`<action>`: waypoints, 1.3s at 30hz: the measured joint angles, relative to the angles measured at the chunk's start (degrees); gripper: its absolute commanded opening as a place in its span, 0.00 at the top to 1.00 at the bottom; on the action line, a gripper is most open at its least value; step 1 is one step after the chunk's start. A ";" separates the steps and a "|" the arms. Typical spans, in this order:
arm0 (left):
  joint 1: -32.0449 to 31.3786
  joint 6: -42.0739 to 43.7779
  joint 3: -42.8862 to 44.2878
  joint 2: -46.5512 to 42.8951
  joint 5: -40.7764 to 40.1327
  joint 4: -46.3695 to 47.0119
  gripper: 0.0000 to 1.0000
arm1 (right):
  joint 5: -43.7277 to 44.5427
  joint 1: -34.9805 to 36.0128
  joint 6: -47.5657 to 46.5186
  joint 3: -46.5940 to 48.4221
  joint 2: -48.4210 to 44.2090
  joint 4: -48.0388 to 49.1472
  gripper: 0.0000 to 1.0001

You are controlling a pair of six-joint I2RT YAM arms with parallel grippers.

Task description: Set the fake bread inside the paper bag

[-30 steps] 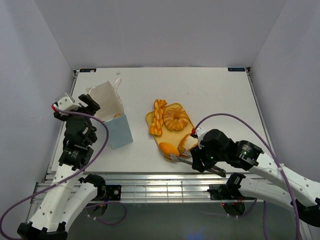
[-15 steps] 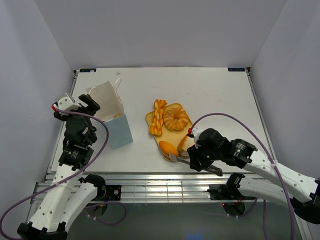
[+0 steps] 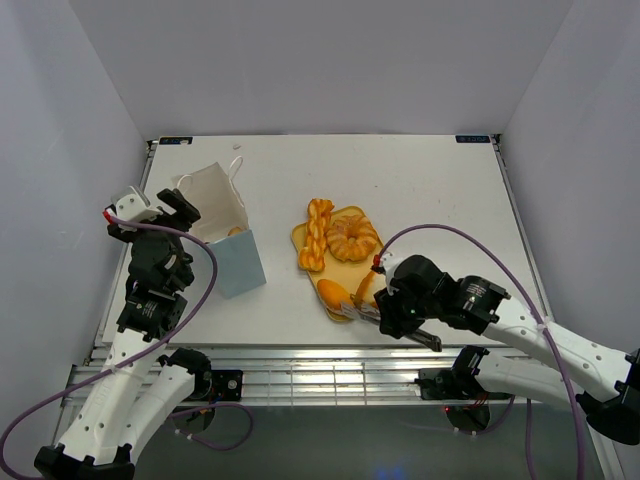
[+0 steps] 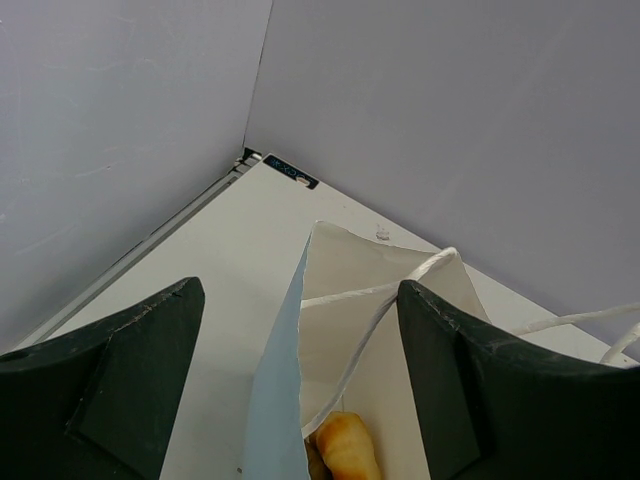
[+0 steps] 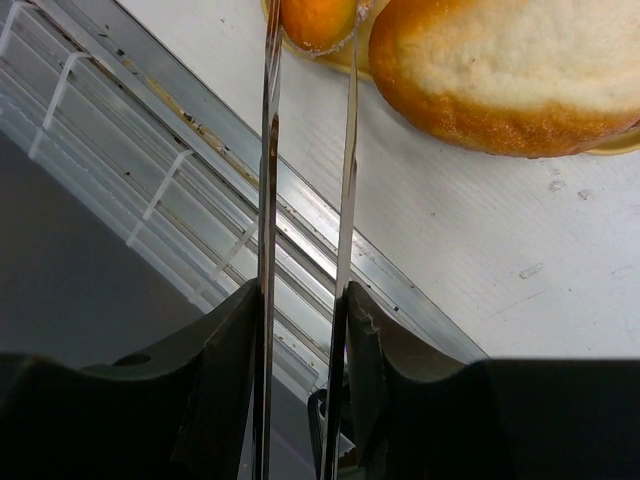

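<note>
The paper bag (image 3: 225,240) stands open at the left, with a golden pastry (image 4: 345,450) inside it. My left gripper (image 3: 170,210) is open, and its jaws are empty, with the bag beyond them (image 4: 285,350). On the yellow tray (image 3: 299,238) lie a braided twist (image 3: 318,233), a ring doughnut (image 3: 352,238) and two oval rolls (image 3: 333,293). My right gripper (image 3: 388,305) is shut on metal tongs (image 5: 268,150). The tongs' tips reach a small orange roll (image 5: 315,20), with a larger roll (image 5: 510,70) beside them.
The table's front metal rail (image 5: 200,170) runs just under the tongs. White walls enclose the table on three sides. The tray sits mid-table, to the right of the bag.
My right gripper with the tongs has moved left, towards the rolls at the tray's near end. The left arm and the bag have not moved.
</note>
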 measured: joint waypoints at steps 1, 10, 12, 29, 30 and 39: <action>0.02 0.00 0.00 -0.02 0.00 0.00 0.12 | 0.07 0.00 0.00 0.22 0.00 -0.13 0.77; 0.00 0.26 0.00 -0.66 -0.63 0.04 0.12 | 0.61 0.00 -0.07 7.26 -0.13 -0.42 0.82; -0.04 0.46 0.00 -0.92 -1.18 0.26 0.12 | 0.63 0.00 -0.24 8.74 -0.13 -0.44 0.82; -0.11 1.57 0.00 -1.99 -4.48 1.51 0.12 | -1.29 0.00 -5.95 30.45 9.84 -0.52 0.82; -0.13 1.60 0.00 -1.95 -4.50 1.51 0.12 | -1.88 0.00 -6.19 31.85 11.10 -0.09 0.82; -0.15 1.86 0.00 -1.92 -4.52 1.51 0.12 | -6.80 0.35 -8.61 43.93 19.43 2.10 0.81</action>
